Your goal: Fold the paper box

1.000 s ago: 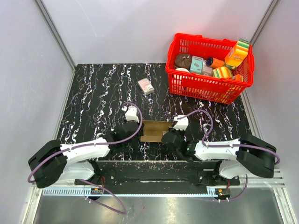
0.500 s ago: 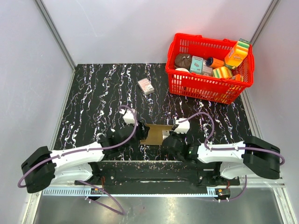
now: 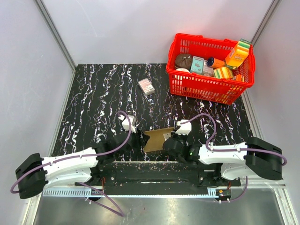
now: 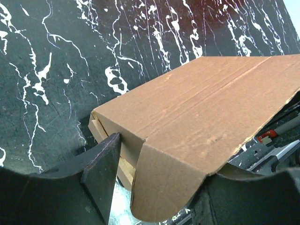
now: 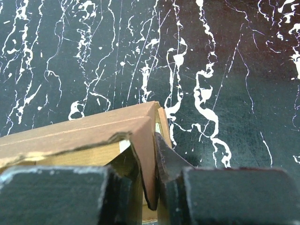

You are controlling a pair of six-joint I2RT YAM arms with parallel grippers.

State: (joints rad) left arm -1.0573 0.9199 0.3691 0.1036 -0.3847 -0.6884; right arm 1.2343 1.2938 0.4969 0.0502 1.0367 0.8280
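The paper box is a plain brown carton, partly folded, lying tilted at the near middle of the table between both grippers. My left gripper is at its left end. In the left wrist view the box fills the middle and right of the frame, its rounded end flap hangs between my fingers, and the gripper closes across that end. My right gripper is at the right end. In the right wrist view it is shut on the box's end flap, pinched between the fingers.
A red basket full of colourful grocery packs stands at the back right. A small white-and-pink carton lies at the back middle of the black marbled table. The table's near edge and arm mounts are just on the near side of the grippers.
The box has gone from lying flat to tilted and has come a little nearer. The left arm has stretched lower and brought its gripper a little nearer, still at the box's left end. The right gripper stayed on the right end.
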